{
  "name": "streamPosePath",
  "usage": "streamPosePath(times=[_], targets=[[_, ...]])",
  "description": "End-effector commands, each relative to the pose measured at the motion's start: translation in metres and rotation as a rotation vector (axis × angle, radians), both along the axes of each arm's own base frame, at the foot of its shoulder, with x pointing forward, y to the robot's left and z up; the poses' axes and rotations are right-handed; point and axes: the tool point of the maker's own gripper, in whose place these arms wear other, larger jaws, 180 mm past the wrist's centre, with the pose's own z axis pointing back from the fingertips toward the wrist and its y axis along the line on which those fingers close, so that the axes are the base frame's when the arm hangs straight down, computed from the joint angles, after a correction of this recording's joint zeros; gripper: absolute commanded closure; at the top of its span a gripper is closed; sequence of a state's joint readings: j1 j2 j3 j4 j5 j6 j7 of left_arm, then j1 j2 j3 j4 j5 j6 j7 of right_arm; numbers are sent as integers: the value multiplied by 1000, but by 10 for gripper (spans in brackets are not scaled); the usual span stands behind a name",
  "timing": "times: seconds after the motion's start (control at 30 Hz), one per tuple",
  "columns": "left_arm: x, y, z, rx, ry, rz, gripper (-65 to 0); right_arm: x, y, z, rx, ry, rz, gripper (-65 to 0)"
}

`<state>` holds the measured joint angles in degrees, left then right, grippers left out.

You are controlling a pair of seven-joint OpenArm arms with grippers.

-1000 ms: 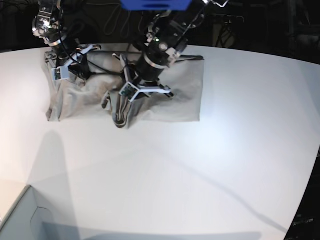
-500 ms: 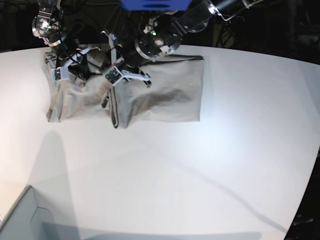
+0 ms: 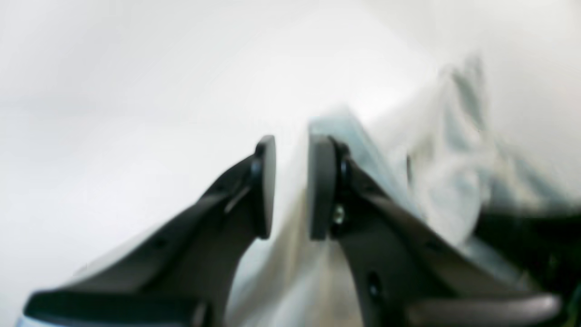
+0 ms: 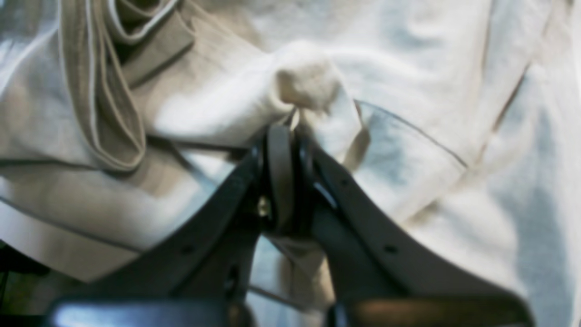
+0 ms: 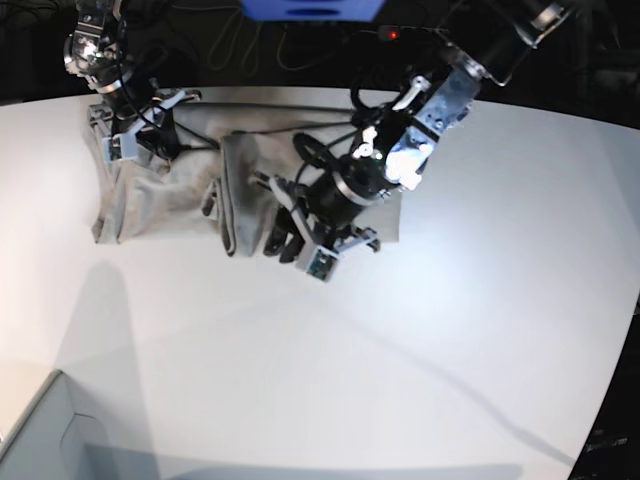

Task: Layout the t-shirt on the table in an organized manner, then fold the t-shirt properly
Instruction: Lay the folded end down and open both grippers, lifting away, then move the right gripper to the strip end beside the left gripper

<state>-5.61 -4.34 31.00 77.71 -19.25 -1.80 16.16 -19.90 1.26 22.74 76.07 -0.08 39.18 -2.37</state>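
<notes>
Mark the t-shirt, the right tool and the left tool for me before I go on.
t-shirt (image 5: 160, 195): base view, the bunched grey-beige cloth on its left part.
right tool (image 4: 290, 150): right wrist view, tips pinched on a fold of cloth.
left tool (image 3: 291, 186): left wrist view, the gap between its two dark pads.

The base view looks down from across the table (image 5: 420, 380) toward the t-shirt (image 5: 170, 195); both wrist views sit close above that shirt, sharing its cloth.
</notes>
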Motion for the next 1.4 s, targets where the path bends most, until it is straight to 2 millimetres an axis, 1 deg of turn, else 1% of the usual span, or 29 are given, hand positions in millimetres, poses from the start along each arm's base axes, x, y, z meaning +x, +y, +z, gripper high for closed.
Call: streamPosePath(times=[0.0, 0.07, 0.13, 0.23, 0.3, 0.33, 0.47, 0.5, 0.57, 0.63, 0.7, 0.73, 0.77, 0.8, 0.87, 0.97, 1.0, 1.07, 1.13, 1.17, 1.23, 1.3, 1.37], targets=[[18, -11, 21, -37, -57, -1, -121, 3, -1, 6, 4, -25, 8, 0], [26, -25, 14, -26, -39, -17, -121, 3, -1, 6, 4, -25, 8, 0], [28, -43, 4, -3, -15, -50, -121, 2, -1, 6, 4, -23, 8, 0], [23, -66, -18, 55, 30, -111, -121, 2, -1, 6, 3, -24, 8, 0], [20, -80, -30, 88, 54, -145, -121, 2, -1, 6, 3, -24, 8, 0], [18, -85, -35, 100, 65, -156, -121, 3, -1, 7, 3, -26, 8, 0], [16, -97, -40, 88, 7, -173, -121, 3, -2, 7, 3, -26, 7, 0], [13, -99, -42, 89, -12, -185, -121, 2, -2, 6, 3, -25, 7, -21], [10, -102, -43, 81, -45, -199, -121, 2, -2, 6, 1, -23, 7, -83], [11, -103, -41, 72, -63, -197, -121, 3, -7, 9, -12, -28, 12, -149], [13, -102, -37, 57, -77, -190, -121, 7, -9, 19, -28, -57, 14, -220], [14, -103, -33, 48, -83, -189, -121, 8, -13, 26, -42, -75, 8, -256], [15, -105, -26, 34, -100, -191, -121, 9, -18, 34, -54, -93, -5, -282], [18, -107, -14, 12, -127, -194, -122, 11, -19, 42, -59, -117, -21, -314], [27, -96, 5, -6, -179, -182, -122, 16, -27, 58, -77, -164, -63, -359], [43, -83, 48, -81, -262, -132, -122, 29, -42, 73, -99, -213, -111, -399], [45, -72, 58, -101, -283, -109, -122, 32, -48, 75, -106, -217, -127, -405], [51, -33, 66, -104, -313, -44, -122, 40, -62, 74, -134, -178, -154, -408], [53, 9, 62, -67, -296, 18, -122, 46, -83, 67, -191, -103, -165, -408], [51, 33, 54, -36, -271, 51, -122, 51, -92, 65, -216, -73, -169, -408], [45, 74, 46, 2, -244, 114, -122, 57, -100, 60, -232, -39, -175, -408], [33, 110, 37, 30, -223, 175, -122, 62, -106, 54, -239, -19, -173, -409], [25, 143, 32, 54, -210, 238, -122, 63, -110, 43, -236, 13, -164, -409]])
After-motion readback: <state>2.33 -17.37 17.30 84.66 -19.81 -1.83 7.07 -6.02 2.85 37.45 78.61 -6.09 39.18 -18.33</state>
